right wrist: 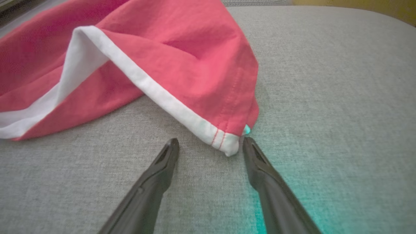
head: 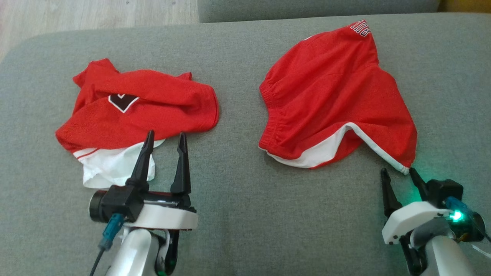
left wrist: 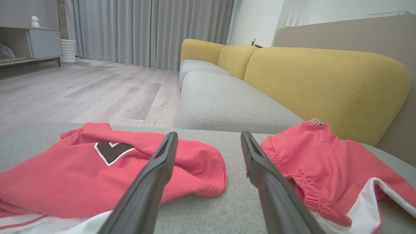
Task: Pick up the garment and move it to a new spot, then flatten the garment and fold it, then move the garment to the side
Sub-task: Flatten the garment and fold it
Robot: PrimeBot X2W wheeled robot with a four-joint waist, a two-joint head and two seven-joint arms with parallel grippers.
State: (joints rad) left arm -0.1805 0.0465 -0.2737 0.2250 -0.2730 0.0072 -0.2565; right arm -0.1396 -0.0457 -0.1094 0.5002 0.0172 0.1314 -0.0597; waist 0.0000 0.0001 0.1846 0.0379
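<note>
Nearest, at lower right: right gripper (head: 398, 171), low over the grey seat cushion (head: 238, 207), jaws spread wide, gripping nothing, green light glowing at the wrist. Right at its fingertips, the white-trimmed hem corner of the red shorts (head: 333, 96), poking into the gap between the two fingers and closer to the outer one. Touching that finger or just shy of it: cannot tell.

At lower left: left gripper (head: 166, 133), jaws likewise wide apart and empty. Under and just past its fingers, the white lower edge of a crumpled red jersey (head: 153, 103), the outer finger overlapping that white cloth in the head view. Contact not clear.

Further out: shorts spread loosely on the right half of the cushion, gathered waistband turned toward the jersey, white side stripe curving up from the hem, lettering at the far edge. Jersey bunched on the left half, black-and-white emblem facing up. A strip of grey cushion between the two garments, jersey well apart from the shorts' near corner.

Beyond, from the left wrist: another grey seat, yellow backrests (left wrist: 325, 87), wooden floor (left wrist: 81, 91), grey curtains (left wrist: 146, 29).
</note>
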